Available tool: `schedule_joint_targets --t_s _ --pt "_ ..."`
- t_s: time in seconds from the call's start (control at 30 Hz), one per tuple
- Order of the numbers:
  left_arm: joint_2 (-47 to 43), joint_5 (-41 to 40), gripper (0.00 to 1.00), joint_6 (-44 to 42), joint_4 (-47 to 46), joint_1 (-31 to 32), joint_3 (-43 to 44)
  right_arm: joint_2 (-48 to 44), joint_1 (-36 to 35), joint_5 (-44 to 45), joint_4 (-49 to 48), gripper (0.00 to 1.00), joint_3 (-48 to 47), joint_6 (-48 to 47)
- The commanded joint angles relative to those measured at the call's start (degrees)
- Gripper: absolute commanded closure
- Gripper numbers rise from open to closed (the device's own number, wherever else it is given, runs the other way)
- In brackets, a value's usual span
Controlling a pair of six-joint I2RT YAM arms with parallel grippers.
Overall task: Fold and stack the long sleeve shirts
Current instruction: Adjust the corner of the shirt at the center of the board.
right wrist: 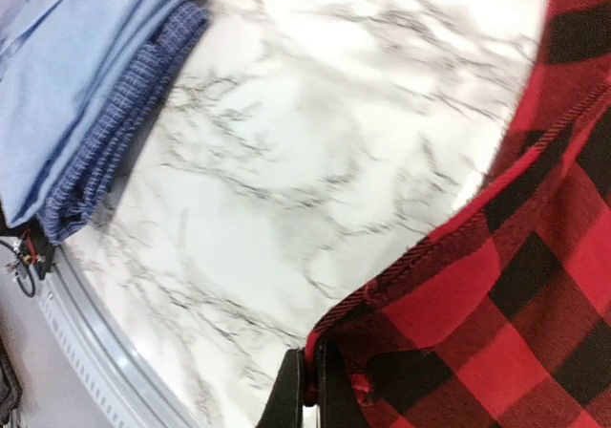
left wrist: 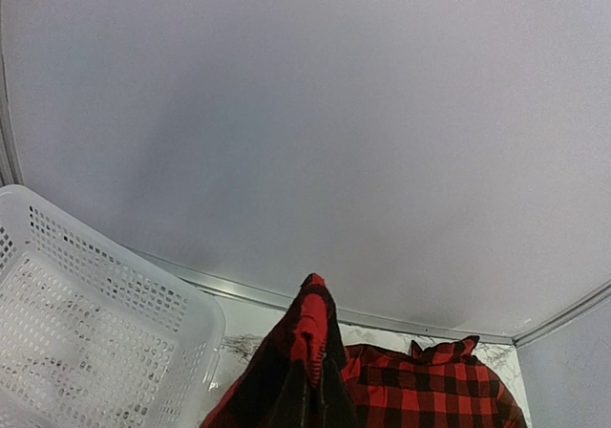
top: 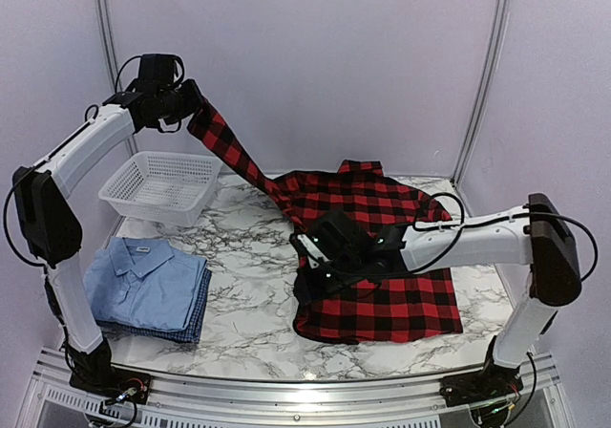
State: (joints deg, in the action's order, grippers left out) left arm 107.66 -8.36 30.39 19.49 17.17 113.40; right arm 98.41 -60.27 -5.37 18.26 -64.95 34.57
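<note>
**A:** What sits furthest left?

**B:** A folded stack near the front-left corner of the marble table. The light blue collared shirt lies on top of the blue checked shirt, whose edges show beneath it. A white mesh basket stands behind the stack.

**A:** And the left gripper?

**B:** The left gripper is high above the basket, clamped on the cuff end of a sleeve. The sleeve runs taut, slanting down and to the right into the plaid flannel shirt. That shirt lies spread on the right half of the table, with its collar toward the back wall.

**A:** The right one?

**B:** The right gripper is low at the plaid shirt's left edge. Its wrist view shows the fingers pressed together right at the hem. I cannot tell whether any cloth is caught between them.
</note>
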Motion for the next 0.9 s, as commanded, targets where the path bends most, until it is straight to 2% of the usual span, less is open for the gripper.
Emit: schedule_joint_targets --t_s 0.0,0.13,0.33,0.6,0.73,0.87 --pt "0.3 0.2 1.0 -1.0 -2.0 -0.7 2.2 5.9 -3.8 -3.1 1.3 1.0 -9.3 -4.7" --pt "0.8 0.3 1.0 -1.0 -2.1 -0.8 3.3 11.7 -5.6 -6.0 1.5 1.0 -15.8 -5.9" --pt "2.1 1.3 1.0 -0.2 -2.3 -0.9 6.3 17.8 -5.8 -8.7 2.1 1.0 -20.8 -7.1" --pt "0.2 3.5 1.0 0.4 -3.8 -0.9 0.1 19.0 -6.0 -9.8 0.5 1.0 -20.3 -7.2" --pt "0.2 10.8 1.0 1.4 -8.5 -0.1 -1.7 19.1 -6.0 -10.0 1.4 1.0 -21.1 -7.8" --pt "1.2 15.1 1.0 1.8 -11.3 3.6 -2.0 17.3 -6.0 -7.4 -0.3 1.0 -17.5 -6.5"
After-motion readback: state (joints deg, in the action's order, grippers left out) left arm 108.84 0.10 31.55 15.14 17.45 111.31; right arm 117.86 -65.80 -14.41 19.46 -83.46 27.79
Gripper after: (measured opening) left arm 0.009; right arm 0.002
